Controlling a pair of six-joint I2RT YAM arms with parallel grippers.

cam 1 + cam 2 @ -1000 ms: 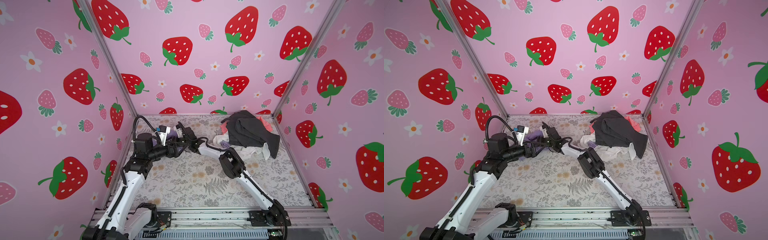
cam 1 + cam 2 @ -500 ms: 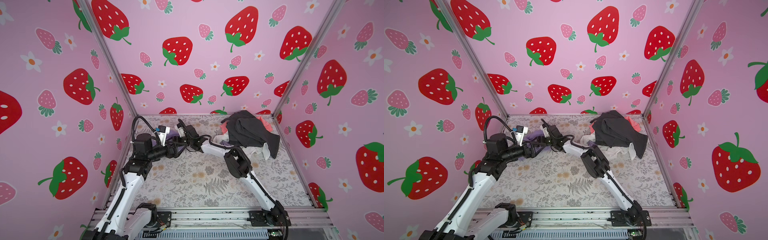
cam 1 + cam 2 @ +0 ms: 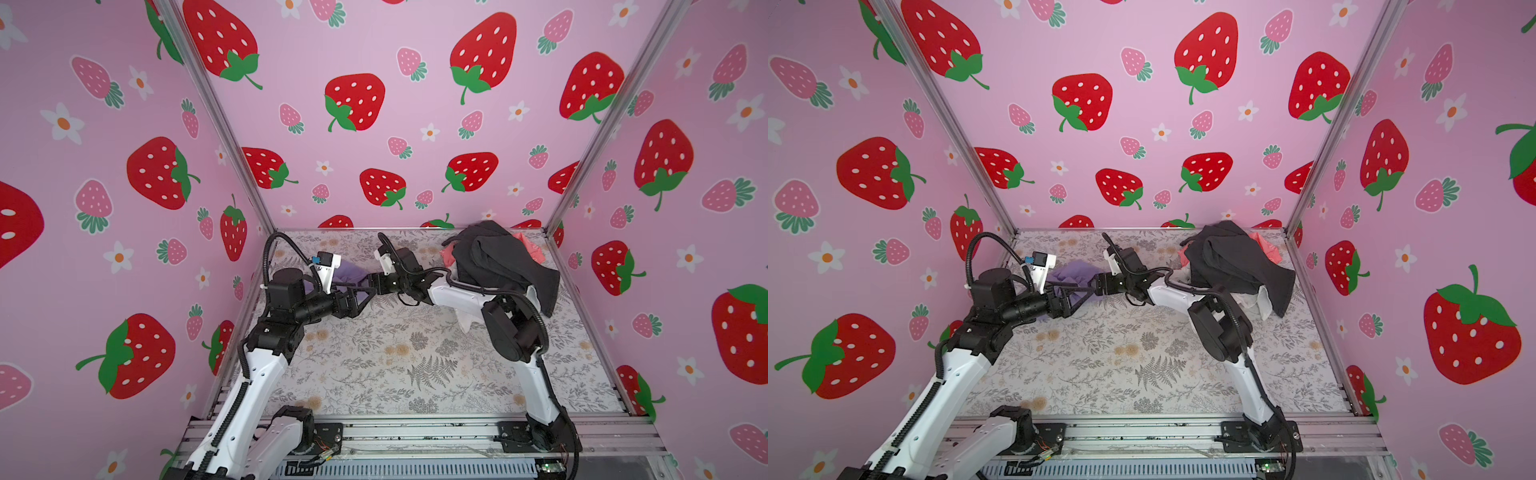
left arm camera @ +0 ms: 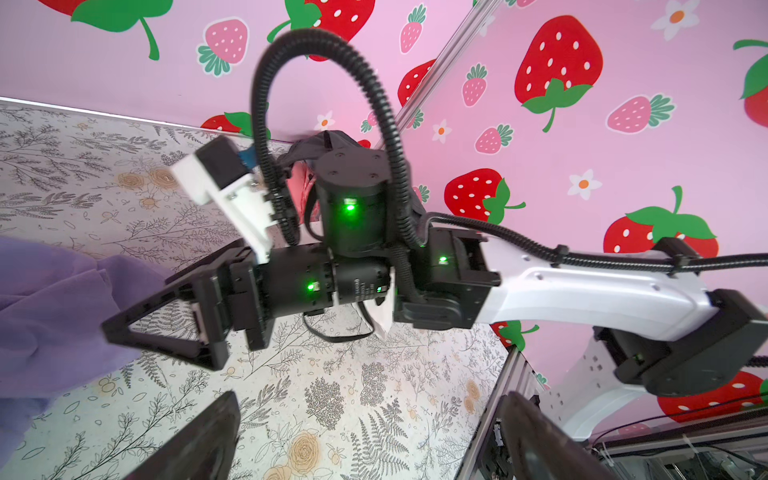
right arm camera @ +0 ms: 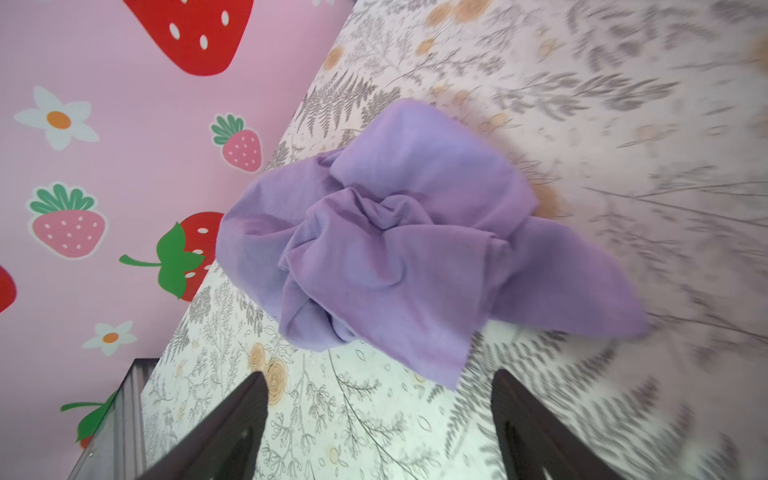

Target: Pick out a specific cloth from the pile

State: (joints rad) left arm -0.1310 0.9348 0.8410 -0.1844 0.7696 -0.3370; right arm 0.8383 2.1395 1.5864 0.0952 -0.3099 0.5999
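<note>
R gripper (image 5: 378,374): jaws spread wide, nothing pinched, cloth (image 5: 395,249) just ahead of the tips; can't tell if they touch it. L gripper (image 4: 370,397): jaws spread too, empty. Cloth lies crumpled on the table (image 3: 415,365), far-left part, btwn the two grippers, which face each other. It's well apart from the pile (image 3: 498,262) in the far-right corner, dark grey on top.

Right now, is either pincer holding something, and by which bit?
Nothing. The left pincer and right pincer are both open and empty; the cloth lies loose.
</note>
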